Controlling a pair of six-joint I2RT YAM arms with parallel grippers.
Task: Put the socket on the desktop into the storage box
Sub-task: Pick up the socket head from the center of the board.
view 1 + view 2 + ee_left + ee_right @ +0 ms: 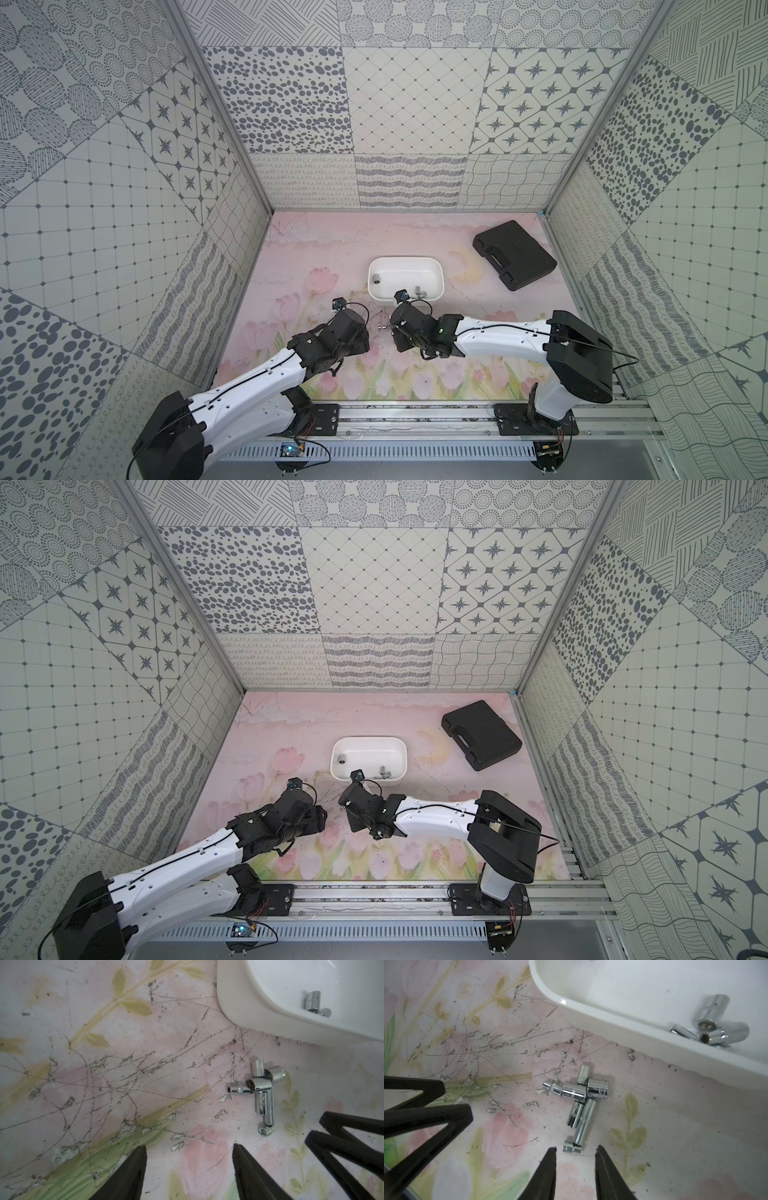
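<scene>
Several chrome sockets (579,1097) lie in a heap on the pink floral desktop, just in front of the white storage box (612,1028). The left wrist view shows the same sockets (262,1093) beside the storage box (249,1012). My right gripper (576,1147) is open low over the desktop. Its tips stand either side of the nearest small socket (571,1148) without touching it. My left gripper (189,1147) is open and empty, to the left of the heap. In both top views the box (405,260) (368,739) holds a few sockets (420,291).
A flat black case (514,254) (481,734) lies at the back right near the wall. The two grippers face each other closely; the right one's fingers (342,1136) show in the left wrist view. Patterned walls close in three sides.
</scene>
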